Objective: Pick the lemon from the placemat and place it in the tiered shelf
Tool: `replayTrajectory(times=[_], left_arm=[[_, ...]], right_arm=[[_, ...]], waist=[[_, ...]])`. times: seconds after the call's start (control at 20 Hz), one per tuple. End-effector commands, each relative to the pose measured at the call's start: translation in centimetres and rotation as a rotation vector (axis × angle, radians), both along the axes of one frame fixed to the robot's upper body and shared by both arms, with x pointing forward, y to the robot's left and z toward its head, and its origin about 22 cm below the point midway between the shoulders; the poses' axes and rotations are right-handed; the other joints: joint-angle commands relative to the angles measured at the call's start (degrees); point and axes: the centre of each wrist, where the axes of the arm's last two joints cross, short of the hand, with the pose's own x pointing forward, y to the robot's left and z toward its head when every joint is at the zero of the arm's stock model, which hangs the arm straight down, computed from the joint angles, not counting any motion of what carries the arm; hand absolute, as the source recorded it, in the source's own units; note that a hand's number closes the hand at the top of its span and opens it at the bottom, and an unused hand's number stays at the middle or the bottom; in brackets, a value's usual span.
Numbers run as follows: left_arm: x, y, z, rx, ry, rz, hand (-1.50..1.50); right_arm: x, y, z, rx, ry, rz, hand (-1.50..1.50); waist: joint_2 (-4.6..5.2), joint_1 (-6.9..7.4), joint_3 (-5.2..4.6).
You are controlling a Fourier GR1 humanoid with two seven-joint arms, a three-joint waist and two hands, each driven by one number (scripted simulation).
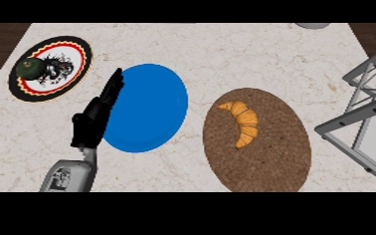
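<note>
— Brown mat (272, 159), centre-right: we find only a croissant (243, 122) lying on it, no fruit. Shelf (343, 120) at right edge.
— Our left hand (89, 124) rests beside the blue plate (150, 109), fingers straight, empty. We risk lifting the wrong item.

The counter (220, 50) looks like pale veined marble, smooth. The brown placemat (272, 164), lower right, looks coarse and woven. The blue plate (147, 109) is smooth and matt; the shelf (341, 121), right edge, looks like grey metal
</note>
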Motion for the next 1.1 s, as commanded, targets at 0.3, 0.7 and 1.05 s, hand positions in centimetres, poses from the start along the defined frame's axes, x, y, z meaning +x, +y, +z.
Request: replayTrajectory(times=[0.3, 0.7, 1.05], left_arm=[[-0.9, 0.1, -1.5, 0.0, 0.009, 0.012, 0.0], [0.9, -1.0, 0.2, -0.01, -0.014, -0.02, 0.0], [1.1, -0.6, 0.3, -0.02, -0.011, -0.014, 0.0]], right_arm=[[-2.0, -2.9, 3.1, 0.322, -0.006, 0.03, -1.5], [-6.7, -5.8, 6.7, 0.438, 0.057, -0.191, -1.5], [-9.6, -7.2, 5.9, 0.334, 0.24, -0.2, -1.5]], waist=[[-0.06, 0.0, 0.09], [0.88, 1.79, 0.3], [1.12, 0.68, 0.74]])
